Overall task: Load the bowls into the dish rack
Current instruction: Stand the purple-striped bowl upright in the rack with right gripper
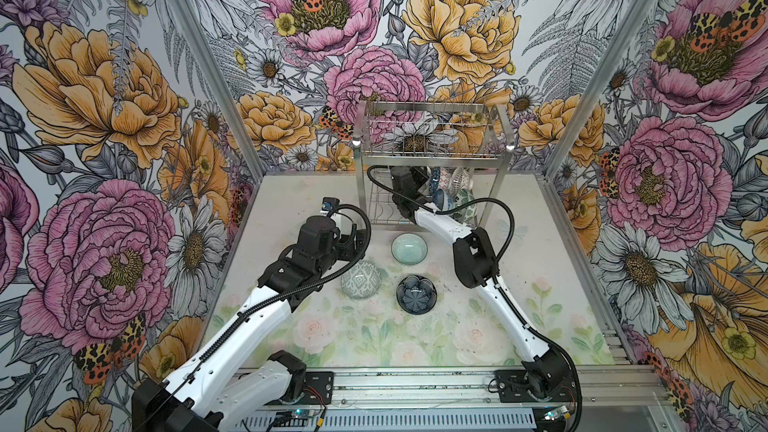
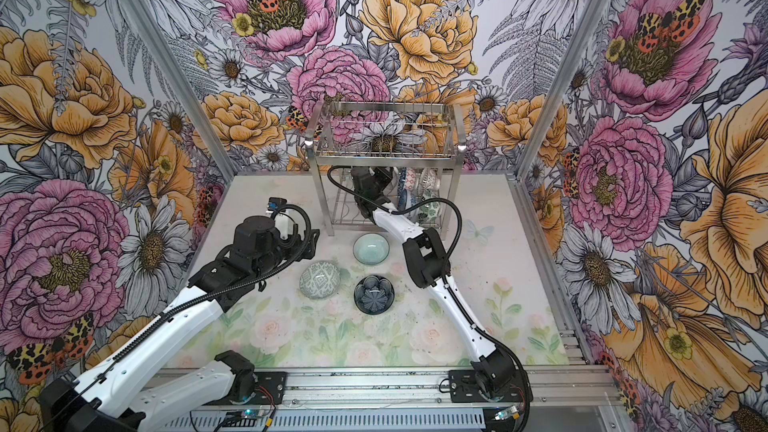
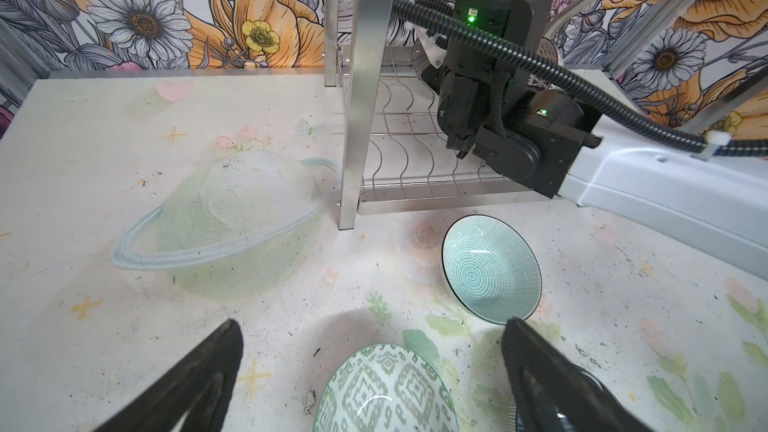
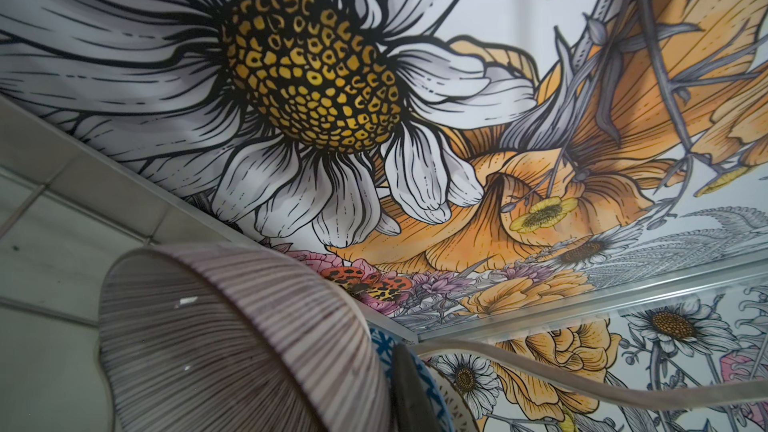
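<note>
The desk (image 1: 353,338) has a pale flower-printed top. The dish rack (image 1: 432,155) stands at its back edge, a little toward the right edge. The rack's top basket holds nothing - its lower wavy-slotted tier carries several bowls (image 1: 455,193) standing on edge at its right end.

The right arm (image 1: 444,226) reaches from the front right corner into that lower tier. The left arm (image 1: 257,309) stretches from the front left corner toward the middle of the desk.

3 bowls sit upright on the desk in front of the rack, apart from one another. The pale celadon bowl (image 1: 409,248) is nearest the rack, the grey-green bowl (image 1: 360,280) lies toward the left edge, and the dark petal bowl (image 1: 416,294) is nearest the front edge.

In the right wrist view the purple-lined bowl (image 4: 232,347) fills the lower part, tilted on edge, with a blue-patterned bowl (image 4: 380,347) just behind it.

The right claw (image 4: 399,380) is clenched on the purple-lined bowl inside the rack. The left claw (image 3: 372,326) is released, its jaws wide apart above the grey-green bowl - touching nothing.
</note>
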Robot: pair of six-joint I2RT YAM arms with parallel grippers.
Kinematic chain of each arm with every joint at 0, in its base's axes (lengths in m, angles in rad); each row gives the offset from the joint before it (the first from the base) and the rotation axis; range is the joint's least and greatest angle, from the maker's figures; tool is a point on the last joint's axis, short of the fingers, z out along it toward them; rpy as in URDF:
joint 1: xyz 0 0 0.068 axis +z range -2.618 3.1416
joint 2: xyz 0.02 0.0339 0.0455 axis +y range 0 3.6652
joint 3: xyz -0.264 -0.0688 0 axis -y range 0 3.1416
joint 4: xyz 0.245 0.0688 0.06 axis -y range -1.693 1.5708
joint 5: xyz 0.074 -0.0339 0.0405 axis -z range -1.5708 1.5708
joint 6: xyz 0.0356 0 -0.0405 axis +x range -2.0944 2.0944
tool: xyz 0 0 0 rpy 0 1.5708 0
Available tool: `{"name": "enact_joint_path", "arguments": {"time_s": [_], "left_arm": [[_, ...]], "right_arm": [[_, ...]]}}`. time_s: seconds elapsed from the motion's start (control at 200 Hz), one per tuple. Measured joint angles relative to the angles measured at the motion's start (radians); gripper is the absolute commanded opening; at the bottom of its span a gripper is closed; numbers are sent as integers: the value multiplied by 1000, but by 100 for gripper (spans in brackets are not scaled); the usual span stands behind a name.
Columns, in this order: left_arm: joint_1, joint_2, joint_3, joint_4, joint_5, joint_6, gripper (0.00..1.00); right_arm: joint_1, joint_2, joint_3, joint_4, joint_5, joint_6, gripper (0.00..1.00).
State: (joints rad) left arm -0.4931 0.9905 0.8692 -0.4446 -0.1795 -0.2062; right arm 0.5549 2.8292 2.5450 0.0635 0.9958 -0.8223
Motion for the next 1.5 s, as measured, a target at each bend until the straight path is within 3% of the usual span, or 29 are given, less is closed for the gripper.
{"name": "enact_joint_path", "arguments": {"time_s": [0.175,0.56,1.086,1.161,1.286,1.496], "left_arm": [[0,0,-8,1,0,0,98],[0,0,-13,0,0,0,99],[0,0,-15,0,0,0,99],[0,0,-15,0,0,0,99],[0,0,-15,0,1,-1,99],[0,-1,-15,0,1,-1,99]], "right_arm": [[2,0,8,-30,-13,42,20],[11,-27,-37,-60,-40,127,26],[28,-103,-123,-105,-97,187,49],[28,-118,-136,-109,-103,191,58],[29,-163,-184,-115,-112,207,99],[29,-319,-387,-117,-137,245,100]]}}
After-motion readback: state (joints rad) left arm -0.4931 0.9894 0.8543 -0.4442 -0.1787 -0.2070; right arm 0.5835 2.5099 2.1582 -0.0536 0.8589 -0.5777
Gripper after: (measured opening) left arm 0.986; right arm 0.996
